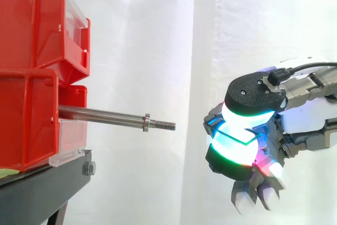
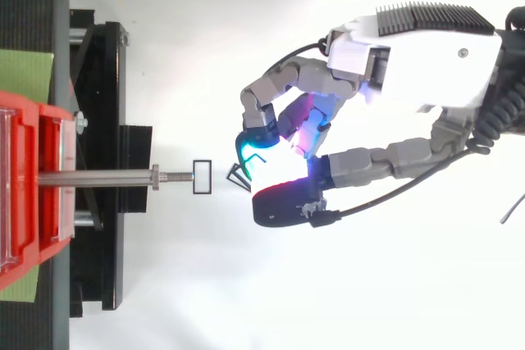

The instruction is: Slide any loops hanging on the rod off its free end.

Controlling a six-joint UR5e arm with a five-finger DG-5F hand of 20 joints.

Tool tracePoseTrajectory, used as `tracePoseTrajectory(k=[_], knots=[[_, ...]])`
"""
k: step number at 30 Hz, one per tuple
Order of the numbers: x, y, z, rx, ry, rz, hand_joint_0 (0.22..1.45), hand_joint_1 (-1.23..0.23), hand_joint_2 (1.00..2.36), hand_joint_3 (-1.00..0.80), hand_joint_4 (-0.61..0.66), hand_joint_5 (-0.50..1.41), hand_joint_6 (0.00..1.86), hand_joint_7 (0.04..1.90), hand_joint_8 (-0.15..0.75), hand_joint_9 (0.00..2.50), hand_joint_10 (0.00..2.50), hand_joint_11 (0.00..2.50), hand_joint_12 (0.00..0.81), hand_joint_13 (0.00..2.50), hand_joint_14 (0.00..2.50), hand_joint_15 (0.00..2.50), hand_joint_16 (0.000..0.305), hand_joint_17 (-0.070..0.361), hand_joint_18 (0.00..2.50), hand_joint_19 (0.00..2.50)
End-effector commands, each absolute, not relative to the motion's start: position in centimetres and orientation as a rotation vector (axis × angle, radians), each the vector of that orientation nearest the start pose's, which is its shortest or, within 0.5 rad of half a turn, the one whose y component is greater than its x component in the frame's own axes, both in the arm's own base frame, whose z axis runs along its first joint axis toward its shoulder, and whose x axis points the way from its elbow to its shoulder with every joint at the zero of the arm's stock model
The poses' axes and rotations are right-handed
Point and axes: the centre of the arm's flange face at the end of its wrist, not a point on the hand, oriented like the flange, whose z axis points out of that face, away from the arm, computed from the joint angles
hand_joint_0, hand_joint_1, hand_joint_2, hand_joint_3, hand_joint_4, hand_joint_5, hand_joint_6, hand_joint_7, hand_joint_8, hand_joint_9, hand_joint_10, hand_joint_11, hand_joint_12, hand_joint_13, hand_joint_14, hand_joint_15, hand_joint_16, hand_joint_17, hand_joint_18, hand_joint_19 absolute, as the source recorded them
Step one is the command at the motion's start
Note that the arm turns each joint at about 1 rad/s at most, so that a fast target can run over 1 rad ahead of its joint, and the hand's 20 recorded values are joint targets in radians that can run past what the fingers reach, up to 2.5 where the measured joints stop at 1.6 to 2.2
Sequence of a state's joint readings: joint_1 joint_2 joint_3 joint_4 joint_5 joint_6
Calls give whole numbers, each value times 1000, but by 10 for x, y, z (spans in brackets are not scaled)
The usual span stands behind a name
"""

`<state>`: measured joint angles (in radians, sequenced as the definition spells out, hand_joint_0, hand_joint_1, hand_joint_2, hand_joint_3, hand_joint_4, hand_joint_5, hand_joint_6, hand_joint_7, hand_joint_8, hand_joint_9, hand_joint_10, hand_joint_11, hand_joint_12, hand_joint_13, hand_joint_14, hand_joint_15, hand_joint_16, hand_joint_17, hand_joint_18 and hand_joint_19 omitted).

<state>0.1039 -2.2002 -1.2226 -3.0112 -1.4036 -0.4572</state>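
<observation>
Bare rod [image 1: 102,114]; loop [image 2: 195,178] just off rod tip; hand [image 2: 410,71] beyond, hold impossible to tell. Risk: loop snagging thread [image 1: 164,125] through drift rodward.

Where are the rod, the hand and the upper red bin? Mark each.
rod [image 1: 100,115], side view, mid shaft.
hand [image 2: 426,67], top view, white palm body.
upper red bin [image 1: 31,25], side view, side wall.

Two red bins [image 1: 32,25] sit stacked on a black stand [image 1: 42,188]; a white curtain [image 1: 158,35] hangs behind; a green sheet [image 2: 25,71] lies underneath.
</observation>
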Motion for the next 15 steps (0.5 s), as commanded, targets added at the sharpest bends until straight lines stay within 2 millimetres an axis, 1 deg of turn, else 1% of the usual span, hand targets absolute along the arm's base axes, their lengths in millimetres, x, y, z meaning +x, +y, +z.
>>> tracePoseTrajectory(k=[1,15], knots=[[721,-75,284,970,1491,751,615,-768,1007,109,-42,-129,885,1354,384,1255,13,557,420,922,9,264,74,166,933,429],[721,-75,284,970,1491,751,615,-771,1007,108,-38,-127,880,1375,387,1267,13,560,424,930,9,262,74,166,950,440]])
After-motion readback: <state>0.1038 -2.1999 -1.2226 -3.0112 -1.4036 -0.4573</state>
